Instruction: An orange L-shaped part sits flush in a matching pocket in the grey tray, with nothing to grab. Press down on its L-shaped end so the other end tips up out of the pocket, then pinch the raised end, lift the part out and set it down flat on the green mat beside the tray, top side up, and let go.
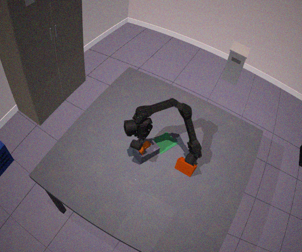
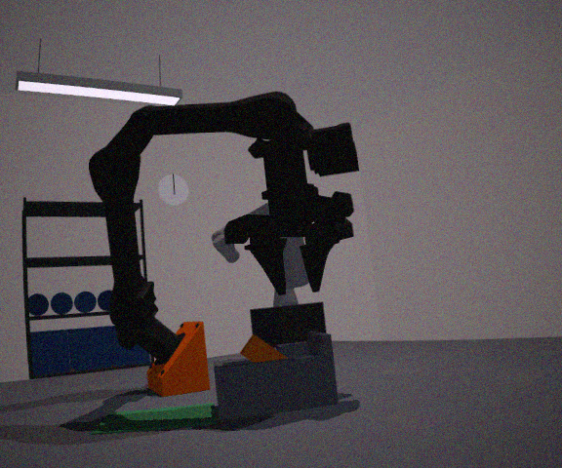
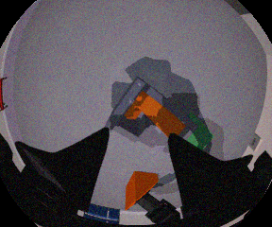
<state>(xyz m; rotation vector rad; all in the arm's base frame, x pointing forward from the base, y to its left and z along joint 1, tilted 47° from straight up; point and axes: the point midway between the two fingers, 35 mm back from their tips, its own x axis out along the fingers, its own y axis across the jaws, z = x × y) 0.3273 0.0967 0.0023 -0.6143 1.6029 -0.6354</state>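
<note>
The orange L-shaped part (image 1: 146, 146) (image 2: 260, 350) (image 3: 169, 120) sits tilted in the grey tray (image 1: 151, 155) (image 2: 276, 387) (image 3: 127, 99). Its end on the mat side stands up above the tray wall, and its L-shaped end is low in the pocket, partly hidden by the wall in the exterior view. My gripper (image 2: 299, 292) (image 3: 140, 134) is open and empty, pointing down well above the tray, with a clear gap to the part. The green mat (image 1: 168, 146) (image 2: 170, 413) (image 3: 200, 133) lies beside the tray with nothing on it, partly in the arm's shadow.
The arm's orange base mount (image 1: 184, 166) (image 2: 186, 370) (image 3: 141, 184) stands on the table (image 1: 118, 189) near the mat and tray. The arm arches over from it. A taller wall section (image 2: 324, 352) rises at the tray's end away from the mat.
</note>
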